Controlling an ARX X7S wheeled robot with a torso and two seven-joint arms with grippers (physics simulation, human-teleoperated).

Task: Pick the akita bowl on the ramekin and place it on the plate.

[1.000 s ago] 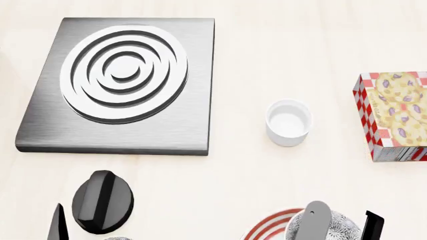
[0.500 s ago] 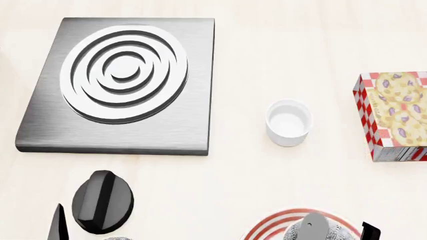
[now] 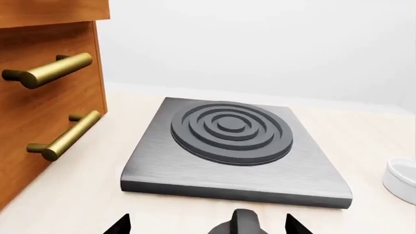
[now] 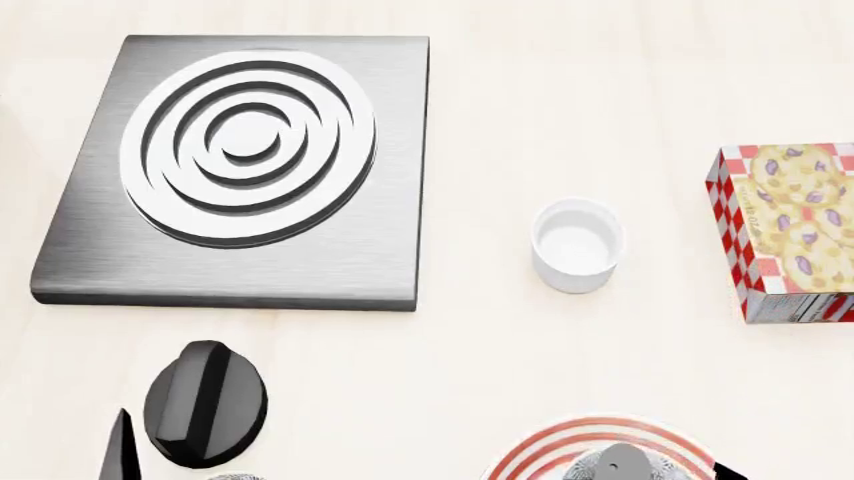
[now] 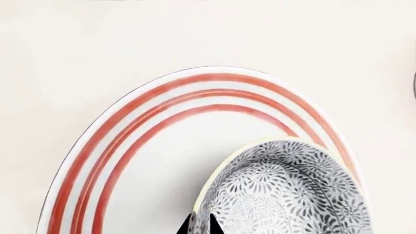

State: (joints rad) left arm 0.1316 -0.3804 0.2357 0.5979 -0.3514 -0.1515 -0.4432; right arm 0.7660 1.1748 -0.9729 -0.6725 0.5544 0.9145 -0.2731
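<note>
A pale wooden countertop [image 4: 561,120] carries everything. Largest on it is the brushed-metal hob plate [image 4: 240,170] with its raised concentric burner rings [image 4: 248,145], beside a wooden drawer front [image 3: 39,97] with brass handles [image 3: 62,136]. At the near edge of the head view lies the plate [image 5: 143,146], white with red rings, and the akita bowl [image 5: 293,190] sits over its inner area, its rim pinched between the closed-in tips of the right gripper [image 5: 200,225]. A cookie box [image 4: 787,230] stands to the right, well apart from the ramekin [image 4: 577,243], which stands empty between hob and box. A black knob [image 4: 204,402] lies near the left gripper [image 3: 204,225], whose fingers are spread wide and hold nothing.
</note>
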